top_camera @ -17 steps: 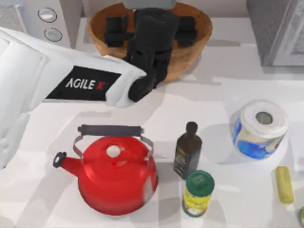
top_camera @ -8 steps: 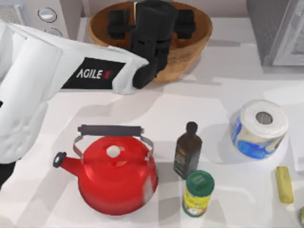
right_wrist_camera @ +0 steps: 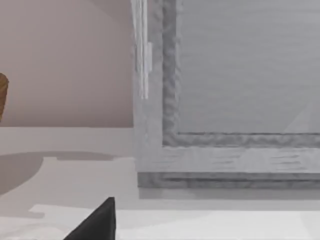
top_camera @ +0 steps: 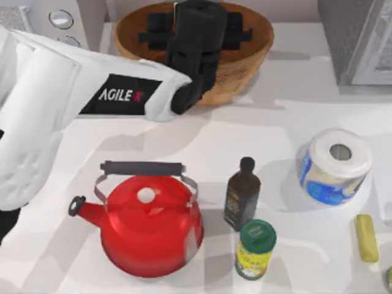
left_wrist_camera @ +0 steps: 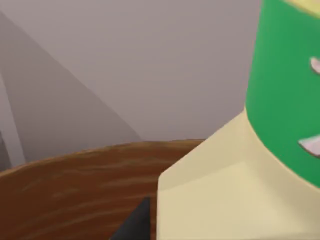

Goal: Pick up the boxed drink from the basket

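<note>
1. Working on a white bench (top_camera: 275,116) backing onto a plain greyish wall. Carrying a red kettle (top_camera: 150,236), dark bottle (top_camera: 242,196), green-lidded can (top_camera: 255,248) and paper roll (top_camera: 334,165) toward the front. Carrying the basket (top_camera: 257,55) at the far edge, left of centre.
2. Having pushed in from the basket's near rim over the last second, with the left hand (top_camera: 195,30) now hanging over the basket's middle. Barely shifting across the last half second. Reading that as approach finished and settling for the grasp.
3. Showing the left hand partly open from above, fingers on both sides of the wrist, but wrist camera sitting too close. Cannot tell whether anything is held.
4. Boxed drink (left_wrist_camera: 225,200) sitting in the basket, right up against the left wrist camera. Showing a pale-yellow body and a green band with pale marks, with the wooden rim (left_wrist_camera: 75,190) just behind. Probably not lifted yet.
5. Top view giving the hand-over-basket line-up but hiding the carton under the wrist. Left wrist view giving carton and rim but nothing on centring.
6. Right hand (right_wrist_camera: 100,222) parked low near the grey cabinet (right_wrist_camera: 225,75), facing it. Opening: cannot tell.
</note>
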### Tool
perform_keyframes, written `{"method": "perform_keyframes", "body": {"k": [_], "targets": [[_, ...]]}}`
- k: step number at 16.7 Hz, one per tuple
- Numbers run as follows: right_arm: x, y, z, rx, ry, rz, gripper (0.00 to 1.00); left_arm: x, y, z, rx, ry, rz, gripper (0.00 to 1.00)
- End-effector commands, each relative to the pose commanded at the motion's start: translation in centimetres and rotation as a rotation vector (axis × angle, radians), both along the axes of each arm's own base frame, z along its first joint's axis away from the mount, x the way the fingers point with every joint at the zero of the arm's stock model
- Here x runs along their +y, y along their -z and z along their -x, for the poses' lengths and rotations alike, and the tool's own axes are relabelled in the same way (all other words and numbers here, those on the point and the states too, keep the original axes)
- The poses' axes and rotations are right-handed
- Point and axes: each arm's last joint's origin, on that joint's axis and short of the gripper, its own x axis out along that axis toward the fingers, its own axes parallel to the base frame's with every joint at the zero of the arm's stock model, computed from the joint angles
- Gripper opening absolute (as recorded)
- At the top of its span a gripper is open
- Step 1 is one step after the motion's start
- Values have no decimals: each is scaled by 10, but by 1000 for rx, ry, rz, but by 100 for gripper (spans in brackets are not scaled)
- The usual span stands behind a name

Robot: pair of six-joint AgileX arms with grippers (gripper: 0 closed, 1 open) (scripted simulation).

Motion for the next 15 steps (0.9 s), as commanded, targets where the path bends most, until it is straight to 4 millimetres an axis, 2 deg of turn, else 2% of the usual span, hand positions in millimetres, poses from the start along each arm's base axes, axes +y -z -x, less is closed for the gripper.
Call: {"method": "perform_keyframes", "body": {"k": [6, 15], "targets": [[0, 0, 0, 0, 0, 0, 100, 0, 0, 0, 0, 0, 0, 2], [0, 0, 0, 0, 0, 0, 100, -2, -1, 1, -2, 4, 0, 0]]}}
